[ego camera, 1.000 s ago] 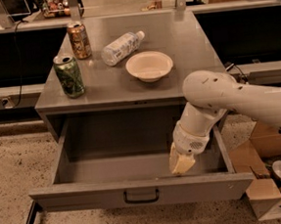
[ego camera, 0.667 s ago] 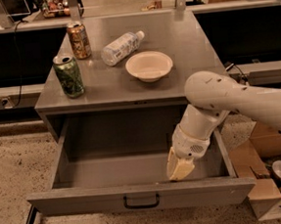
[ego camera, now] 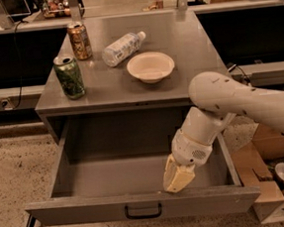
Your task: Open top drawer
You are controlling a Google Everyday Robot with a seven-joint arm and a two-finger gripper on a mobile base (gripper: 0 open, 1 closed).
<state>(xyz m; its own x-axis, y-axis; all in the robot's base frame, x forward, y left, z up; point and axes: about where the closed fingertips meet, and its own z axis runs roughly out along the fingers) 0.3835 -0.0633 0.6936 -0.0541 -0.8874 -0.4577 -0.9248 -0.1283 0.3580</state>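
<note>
The top drawer (ego camera: 91, 209) is a wide grey metal drawer pulled far out from under the grey table top. Its deep box is empty inside. A small dark bar handle (ego camera: 143, 212) sits centred on its front. My gripper (ego camera: 177, 178) hangs from the white arm, down inside the drawer just behind the front panel, to the right of the handle. It holds nothing that I can see.
On the table top (ego camera: 195, 46) stand a green can (ego camera: 69, 76) and a brown can (ego camera: 79, 40) at the left, a plastic bottle (ego camera: 122, 48) lying on its side, and a cream bowl (ego camera: 150, 66). Cardboard boxes (ego camera: 274, 173) sit on the floor to the right.
The drawer has slid further out toward the camera, and my gripper has moved with it, staying just behind the front panel.
</note>
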